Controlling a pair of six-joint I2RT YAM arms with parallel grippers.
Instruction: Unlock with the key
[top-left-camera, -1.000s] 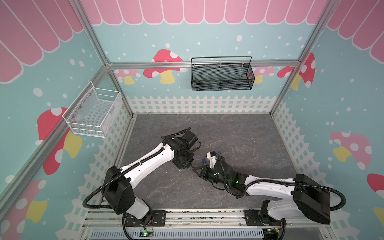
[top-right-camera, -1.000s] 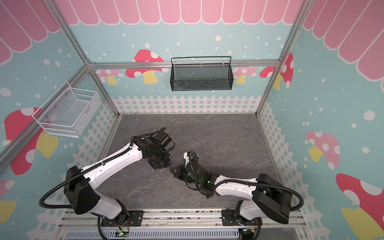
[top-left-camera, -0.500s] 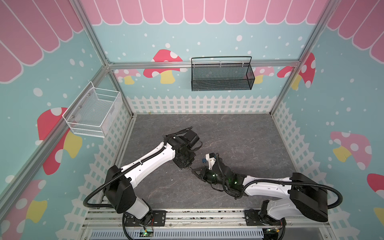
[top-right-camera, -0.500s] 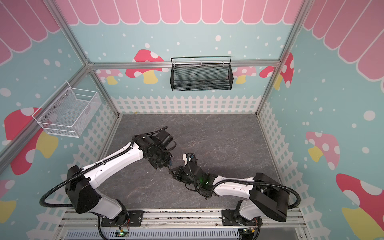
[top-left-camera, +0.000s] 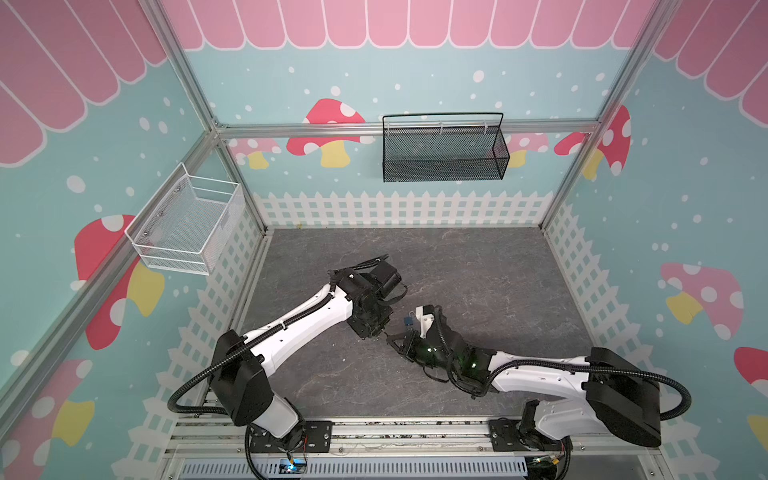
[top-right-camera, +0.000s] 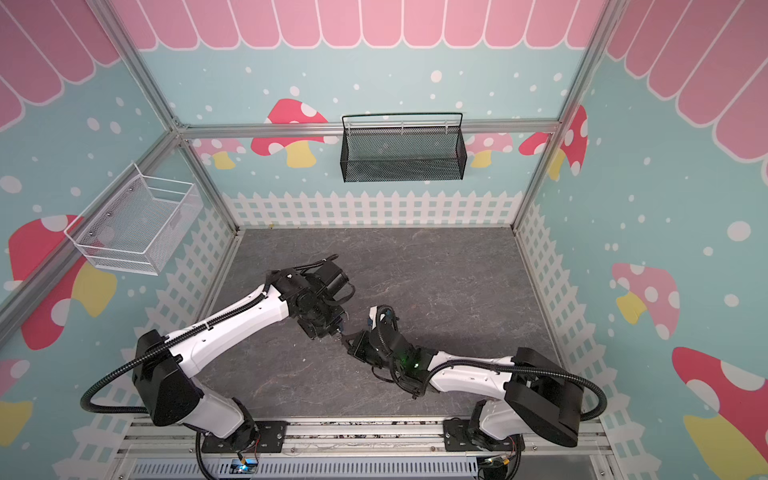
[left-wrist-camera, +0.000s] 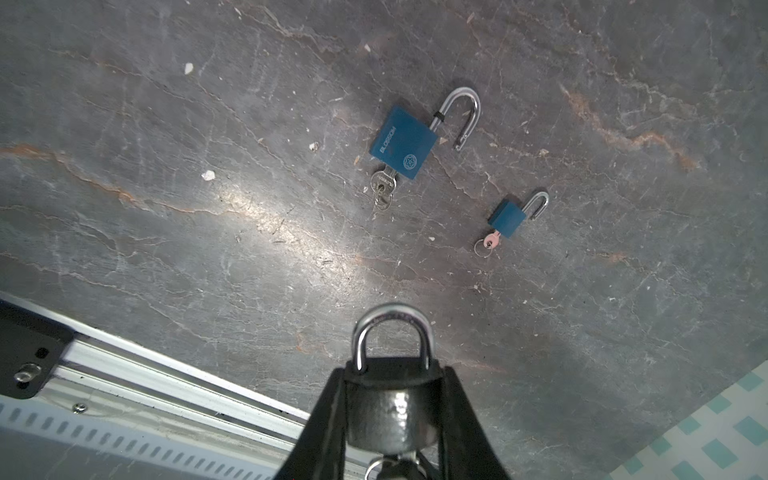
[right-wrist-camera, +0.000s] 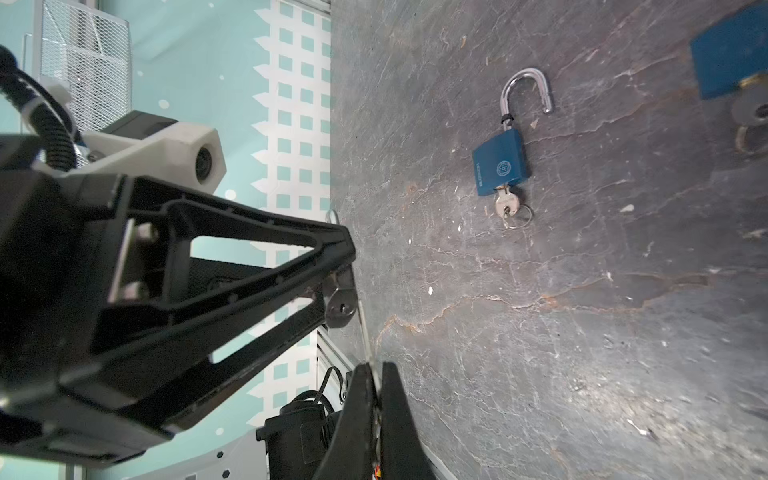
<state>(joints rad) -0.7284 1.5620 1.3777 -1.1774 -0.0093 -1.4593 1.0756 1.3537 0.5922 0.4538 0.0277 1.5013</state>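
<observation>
Left wrist view: the left gripper (left-wrist-camera: 392, 374) pinches a dark padlock (left-wrist-camera: 390, 411) by its sides, shackle closed, and the right gripper (right-wrist-camera: 374, 370) is squeezed tight on the key (right-wrist-camera: 365, 332), right at the padlock's bottom. Can't tell if it's in. Past the left tips, a big blue lock (left-wrist-camera: 402, 143) and a small blue lock (left-wrist-camera: 508, 218) lie open on the table (left-wrist-camera: 166, 208).

Rear of counter (top-left-camera: 478, 266) free; mid-counter, big blue padlock (left-wrist-camera: 403, 143) & small blue padlock (left-wrist-camera: 508, 218) lie in the way, gap btwn.
</observation>
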